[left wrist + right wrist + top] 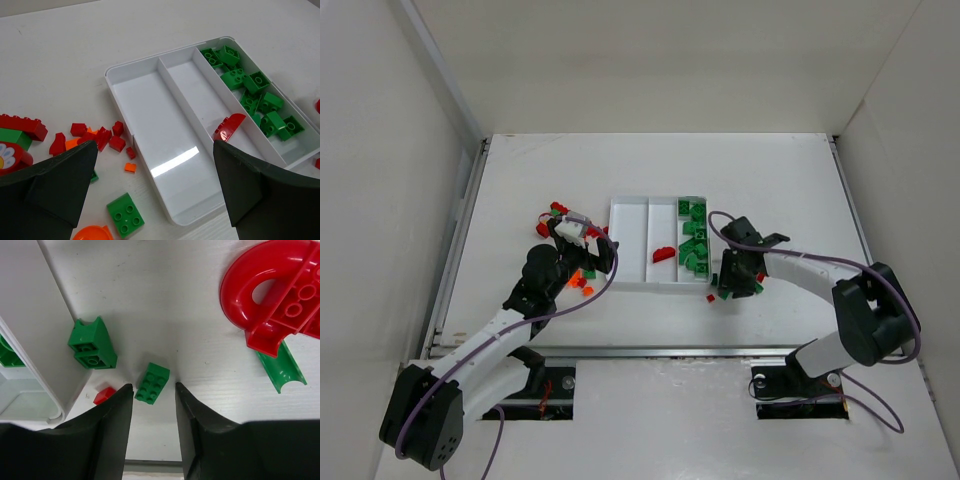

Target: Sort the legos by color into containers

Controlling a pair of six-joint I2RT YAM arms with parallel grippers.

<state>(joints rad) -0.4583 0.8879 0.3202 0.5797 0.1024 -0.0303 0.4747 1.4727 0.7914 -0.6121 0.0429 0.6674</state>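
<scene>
The white tray (pixel 630 212) has three long compartments. In the left wrist view its left compartment (pixel 150 120) is bare, the middle one holds one dark red curved piece (pixel 229 126), and the right one holds several green bricks (pixel 250 87). My left gripper (pixel 155 170) is wide open and empty above the tray's near left corner (pixel 603 252). My right gripper (pixel 154 386) is open and low over the table, right of the tray (pixel 728 288). A small green brick (pixel 152 383) lies between its fingertips with a gap on each side.
Left of the tray lie several red bricks (pixel 95 136), a tiny orange brick (pixel 130 167), a green 2x2 brick (pixel 125 215) and an orange round piece (pixel 92 233). By the right gripper lie a green brick (pixel 92 344), a tiny red piece (pixel 104 395), a red arch (pixel 272 295) and a green curved strip (pixel 281 368).
</scene>
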